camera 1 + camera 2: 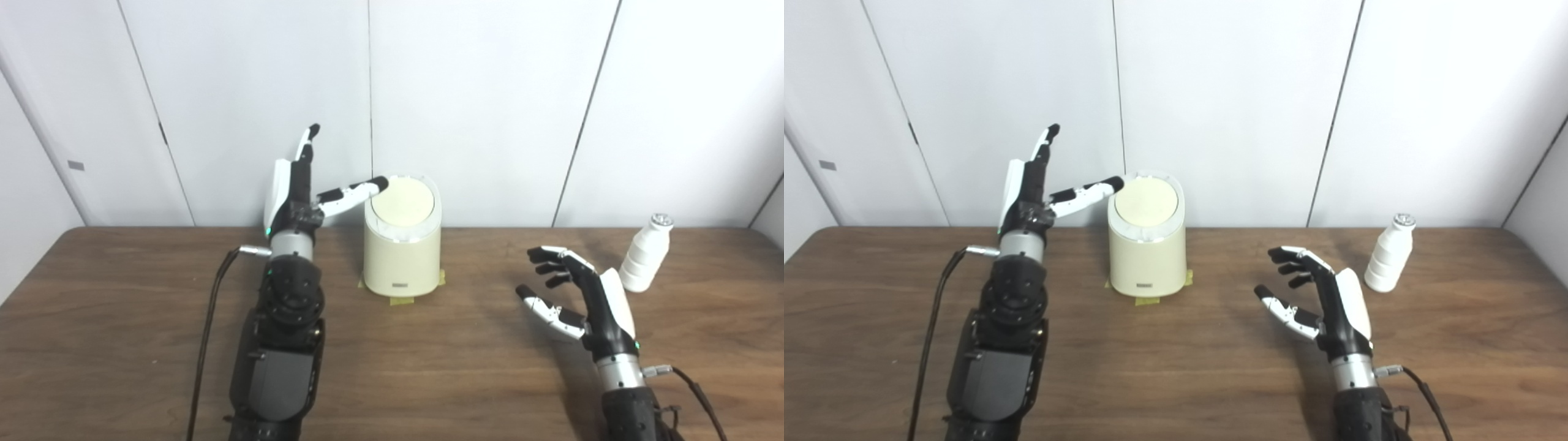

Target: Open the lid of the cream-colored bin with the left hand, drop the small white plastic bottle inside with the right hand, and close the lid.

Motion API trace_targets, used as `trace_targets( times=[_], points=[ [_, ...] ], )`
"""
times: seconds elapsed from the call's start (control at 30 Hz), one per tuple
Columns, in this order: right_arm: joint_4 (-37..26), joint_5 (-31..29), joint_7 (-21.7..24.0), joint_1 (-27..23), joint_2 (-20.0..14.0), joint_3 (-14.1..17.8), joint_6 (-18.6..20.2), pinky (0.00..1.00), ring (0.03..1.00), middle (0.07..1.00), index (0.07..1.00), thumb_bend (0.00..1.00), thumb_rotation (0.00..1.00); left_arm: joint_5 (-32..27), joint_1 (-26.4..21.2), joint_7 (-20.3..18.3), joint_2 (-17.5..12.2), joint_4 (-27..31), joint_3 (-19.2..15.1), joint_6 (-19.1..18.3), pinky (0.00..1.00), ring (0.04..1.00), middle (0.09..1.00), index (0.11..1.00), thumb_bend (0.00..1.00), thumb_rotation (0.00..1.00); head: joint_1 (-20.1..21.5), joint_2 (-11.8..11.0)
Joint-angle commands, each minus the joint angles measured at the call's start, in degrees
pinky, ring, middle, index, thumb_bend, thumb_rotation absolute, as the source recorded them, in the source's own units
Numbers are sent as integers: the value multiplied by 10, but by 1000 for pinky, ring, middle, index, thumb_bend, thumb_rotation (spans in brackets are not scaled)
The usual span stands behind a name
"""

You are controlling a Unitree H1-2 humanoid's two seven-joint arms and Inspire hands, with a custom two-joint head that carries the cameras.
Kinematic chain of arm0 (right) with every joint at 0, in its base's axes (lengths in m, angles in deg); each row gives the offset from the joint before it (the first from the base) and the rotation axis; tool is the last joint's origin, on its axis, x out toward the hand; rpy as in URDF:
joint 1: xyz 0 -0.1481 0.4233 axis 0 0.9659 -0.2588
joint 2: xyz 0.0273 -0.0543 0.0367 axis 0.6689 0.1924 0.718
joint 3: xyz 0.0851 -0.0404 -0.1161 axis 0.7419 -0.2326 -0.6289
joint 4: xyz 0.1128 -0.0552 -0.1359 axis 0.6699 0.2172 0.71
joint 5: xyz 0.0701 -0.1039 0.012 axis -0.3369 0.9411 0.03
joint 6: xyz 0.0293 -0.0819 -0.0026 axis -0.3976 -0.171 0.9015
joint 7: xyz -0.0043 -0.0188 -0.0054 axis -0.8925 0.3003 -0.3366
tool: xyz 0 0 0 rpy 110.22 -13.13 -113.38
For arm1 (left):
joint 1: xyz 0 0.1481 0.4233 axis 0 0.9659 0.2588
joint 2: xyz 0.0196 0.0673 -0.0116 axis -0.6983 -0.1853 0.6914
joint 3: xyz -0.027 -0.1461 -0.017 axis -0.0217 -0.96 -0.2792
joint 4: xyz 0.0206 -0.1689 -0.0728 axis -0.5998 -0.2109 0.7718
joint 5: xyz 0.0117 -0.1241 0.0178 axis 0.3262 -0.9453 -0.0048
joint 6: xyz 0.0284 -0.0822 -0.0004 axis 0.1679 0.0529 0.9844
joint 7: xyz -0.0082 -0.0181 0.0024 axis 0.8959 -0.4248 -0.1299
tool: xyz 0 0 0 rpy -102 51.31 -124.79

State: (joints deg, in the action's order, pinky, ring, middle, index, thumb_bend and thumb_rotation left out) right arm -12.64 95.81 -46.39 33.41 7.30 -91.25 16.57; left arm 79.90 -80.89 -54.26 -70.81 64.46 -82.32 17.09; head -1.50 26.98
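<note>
Tabletop of dark brown wood grain (429,367) fills your view, backed by white wall panels (490,92). Your cream-colored cylindrical plastic bin (402,245) stands near the far edge on yellow tape (401,300), its round lid (404,201) lying shut. Your left hand (294,196) is raised just left of the bin, fingers spread wide and holding nothing, thumb tip at the lid's left rim. Your right hand (576,294) hovers well right of the bin, fingers apart, empty. Just beyond it, apart, the small white ribbed plastic bottle (645,254) stands upright.
</note>
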Motion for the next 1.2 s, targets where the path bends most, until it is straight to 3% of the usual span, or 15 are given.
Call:
trace_targets(
  times=[0.0,0.17,0.27,0.67,0.87,1.17],
  points=[
    [27,1,-12,23,16,-6,-5,531,649,691,664,297,351,19,-37,22,-14,-13,14,13,1000,1000,1000,1000,887,271,0,1],
    [28,-6,-9,24,17,-6,-10,535,648,687,677,297,309,26,-59,48,-16,-55,35,13,1000,1000,1000,1000,888,274,2,2],
    [25,-6,-7,25,18,-6,-1,539,654,693,676,304,355,22,-68,57,-13,-74,41,14,1000,1000,1000,1000,881,255,2,3],
    [25,-6,-9,24,21,-6,1,526,643,683,676,309,327,21,-90,88,-6,-133,59,12,1000,1000,1000,1000,893,161,6,5],
    [25,-5,-9,25,21,-6,0,506,629,674,673,311,382,19,-95,96,-4,-148,61,9,1000,1000,1000,1000,882,158,7,6],
    [18,-2,-9,27,21,-6,11,525,643,686,665,312,365,12,-98,104,0,-162,63,11,1000,1000,1000,1000,885,150,7,8]
  ],
)
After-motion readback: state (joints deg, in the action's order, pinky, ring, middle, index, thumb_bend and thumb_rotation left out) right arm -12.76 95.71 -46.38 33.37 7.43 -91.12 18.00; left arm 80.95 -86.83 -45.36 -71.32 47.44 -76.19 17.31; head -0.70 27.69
